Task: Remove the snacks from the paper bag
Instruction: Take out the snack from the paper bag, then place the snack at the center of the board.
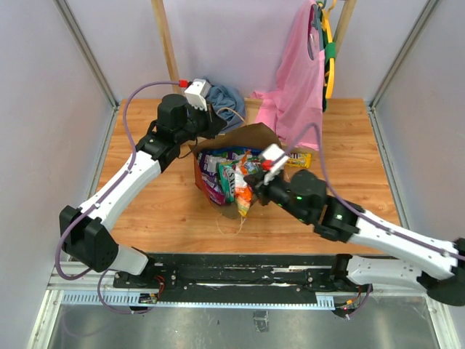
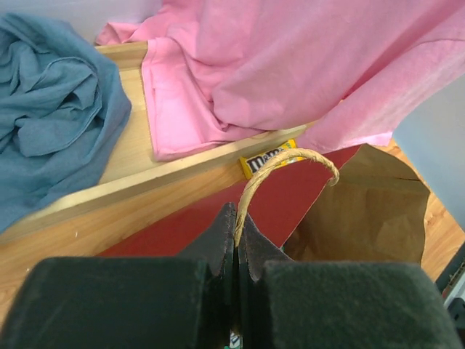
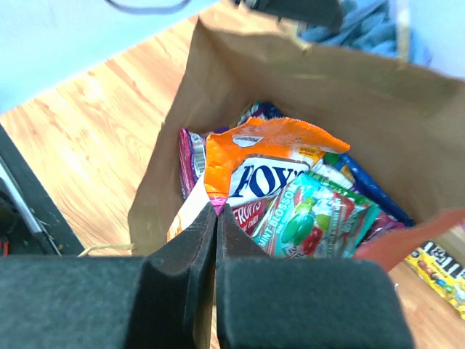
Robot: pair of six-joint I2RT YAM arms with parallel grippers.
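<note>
The paper bag (image 1: 251,137), red outside and brown inside, stands open mid-table with several snacks (image 1: 225,174) in it. My left gripper (image 2: 237,218) is shut on the bag's twine handle (image 2: 283,161) at the bag's far-left rim. My right gripper (image 3: 216,211) reaches into the bag's mouth, shut on the lower edge of an orange Fox's packet (image 3: 254,156). A teal packet (image 3: 320,218) lies beside it, with purple and blue packets underneath. A yellow M&M's packet (image 1: 299,158) lies on the table just outside the bag, to its right.
A pink garment (image 1: 294,87) hangs at the back right and spills onto the table behind the bag. A blue-grey cloth (image 1: 225,98) is bunched at the back behind the left gripper. Grey walls close in both sides.
</note>
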